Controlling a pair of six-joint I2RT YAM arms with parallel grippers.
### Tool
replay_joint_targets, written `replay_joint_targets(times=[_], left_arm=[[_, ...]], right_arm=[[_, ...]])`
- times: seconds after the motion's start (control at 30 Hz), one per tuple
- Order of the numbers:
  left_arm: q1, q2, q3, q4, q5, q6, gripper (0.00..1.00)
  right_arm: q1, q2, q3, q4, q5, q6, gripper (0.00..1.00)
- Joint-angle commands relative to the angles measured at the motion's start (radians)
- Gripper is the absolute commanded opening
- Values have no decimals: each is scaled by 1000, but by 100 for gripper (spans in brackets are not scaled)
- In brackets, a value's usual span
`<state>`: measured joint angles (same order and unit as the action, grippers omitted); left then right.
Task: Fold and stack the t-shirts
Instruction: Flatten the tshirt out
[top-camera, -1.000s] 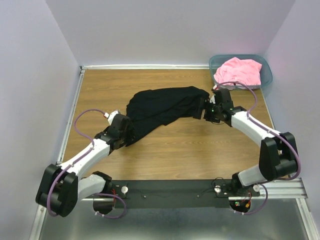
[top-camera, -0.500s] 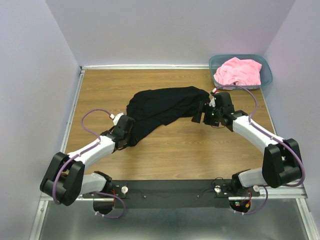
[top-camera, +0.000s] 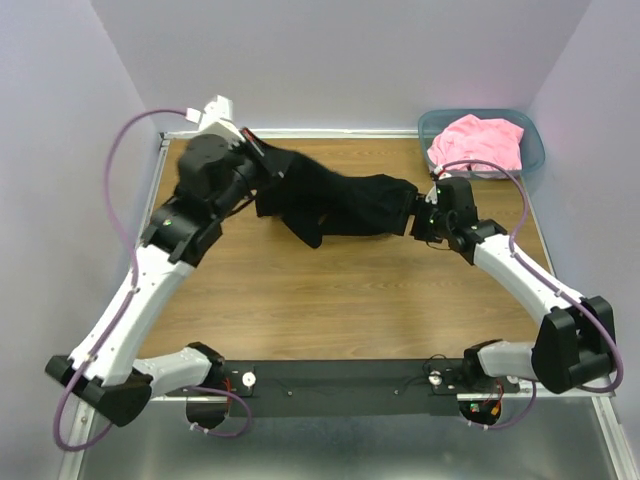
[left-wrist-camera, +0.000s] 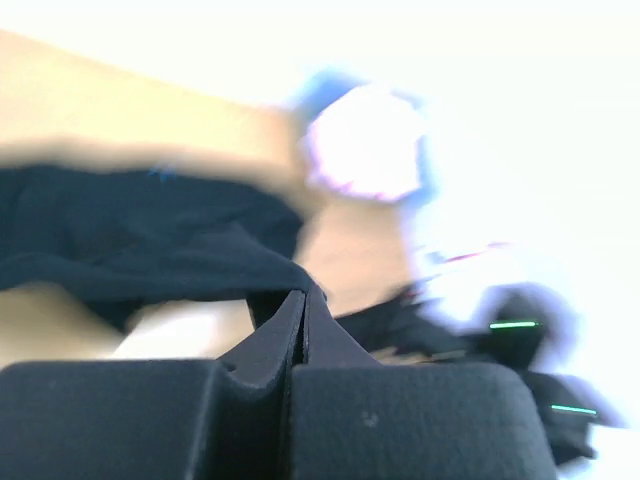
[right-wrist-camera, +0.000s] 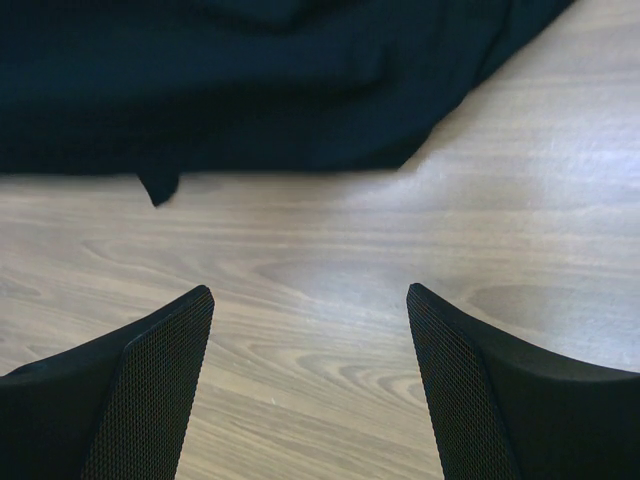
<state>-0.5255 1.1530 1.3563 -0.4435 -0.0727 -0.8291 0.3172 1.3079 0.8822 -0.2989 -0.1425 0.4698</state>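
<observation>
1. Left arm has swung from the lower left of the top view to the upper left since a second ago. It took the left end of the black t-shirt (top-camera: 340, 205) with it. The right arm has barely shifted.
2. Left gripper (top-camera: 262, 162): jaws pressed together, pinching an edge of the black t-shirt, raised near the table's far left corner.
3. Left wrist view: left gripper (left-wrist-camera: 303, 300) tips meet with dark cloth caught at them. The black t-shirt (left-wrist-camera: 130, 235) trails off to the left of frame. The background is badly blurred.
4. The black t-shirt stretches across the upper middle of the top view, from the left gripper to just beside the right gripper. A loose flap hangs down near the shirt's left-centre.
5. Right gripper (top-camera: 415, 215): jaws spread wide, holding nothing, at the shirt's right end.
6. Right wrist view: right gripper (right-wrist-camera: 310, 295) fingers stand apart over bare wood. The black t-shirt (right-wrist-camera: 250, 90) fills the top of the frame, clear of the fingertips.
7. Pink t-shirt (top-camera: 478, 142): bunched up inside the teal bin (top-camera: 535, 150) at the upper right, on the table's far right corner.
8. Wooden table (top-camera: 330, 300): carries the black t-shirt and the teal bin.
</observation>
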Motion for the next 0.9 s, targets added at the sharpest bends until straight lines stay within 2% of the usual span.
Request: replay_joint_targets(times=[0.0, 0.13, 0.33, 0.5, 0.63, 0.83, 0.87], left_arm=[[-22, -32, 138, -38, 56, 13, 0], [-15, -87, 31, -15, -19, -1, 0], [7, -102, -143, 29, 4, -31, 0], [35, -140, -141, -11, -80, -5, 0], [58, -159, -103, -55, -118, 25, 0], [59, -174, -77, -67, -113, 35, 0], [61, -180, -79, -70, -114, 35, 0]], right_arm=[[5, -19, 46, -19, 58, -22, 86], [5, 4, 34, -20, 44, -25, 86], [5, 56, 17, -22, 70, -49, 86], [3, 151, 21, -16, 136, -50, 82], [-1, 246, 40, 43, 126, -62, 73], [-27, 347, -5, 242, 11, 78, 73], [-30, 353, -29, 320, -26, 117, 73]])
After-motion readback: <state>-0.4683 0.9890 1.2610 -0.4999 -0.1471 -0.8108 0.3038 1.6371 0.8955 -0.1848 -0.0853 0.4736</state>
